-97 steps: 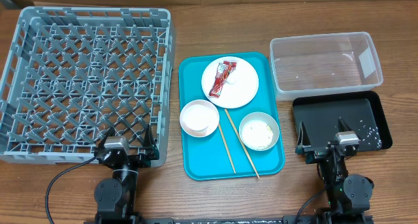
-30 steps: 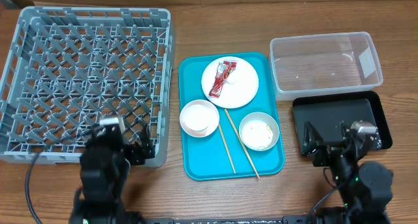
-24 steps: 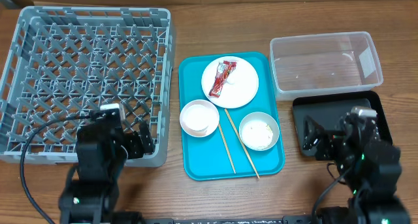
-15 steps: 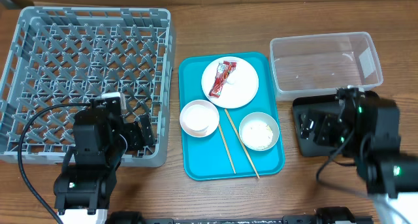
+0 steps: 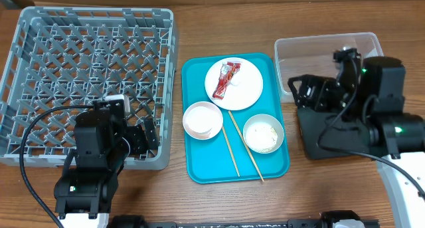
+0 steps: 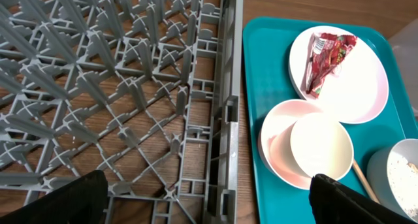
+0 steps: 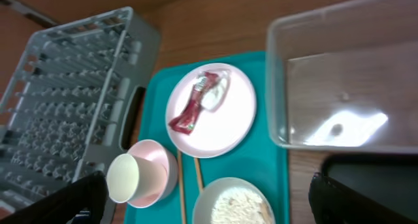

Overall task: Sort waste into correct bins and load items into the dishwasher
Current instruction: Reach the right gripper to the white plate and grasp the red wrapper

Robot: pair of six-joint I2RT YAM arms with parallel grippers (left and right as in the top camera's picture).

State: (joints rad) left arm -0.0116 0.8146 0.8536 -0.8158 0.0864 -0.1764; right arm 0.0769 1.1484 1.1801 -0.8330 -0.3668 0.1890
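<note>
**One wrapper, three dishes and a cup, none sorted yet**

By count: one grey dish rack (image 5: 80,68), one teal tray (image 5: 202,161), one white plate (image 5: 249,92), two bowls, one cup, two chopsticks (image 5: 232,158), one red wrapper (image 5: 225,80), one clear tub (image 5: 319,36) and one black tray (image 5: 325,145).

The rack fills the upper left of the overhead frame. The teal tray sits in the middle and carries all the dishes. The plate is at its top with the wrapper lying on it. The wrapper's long axis runs on a diagonal, with its wide end toward the upper right and its narrow end toward the lower left, and a bit of white paper lies beside it.

Below the plate, on the left, the pink bowl (image 6: 274,142) holds the white cup (image 6: 321,145), mouth up. On the right, the grey-green bowl (image 5: 246,133) holds rice (image 5: 265,136). The chopsticks lie between the bowls, slanting from upper left to lower right.

The tub is at the upper right, with the black tray just below it.

The left gripper (image 5: 146,138) hangs over the rack's lower right corner, jaws spread wide and grasping nothing. The right gripper (image 5: 297,94) is at the tub's left end, above the black tray, likewise spread and empty
</note>
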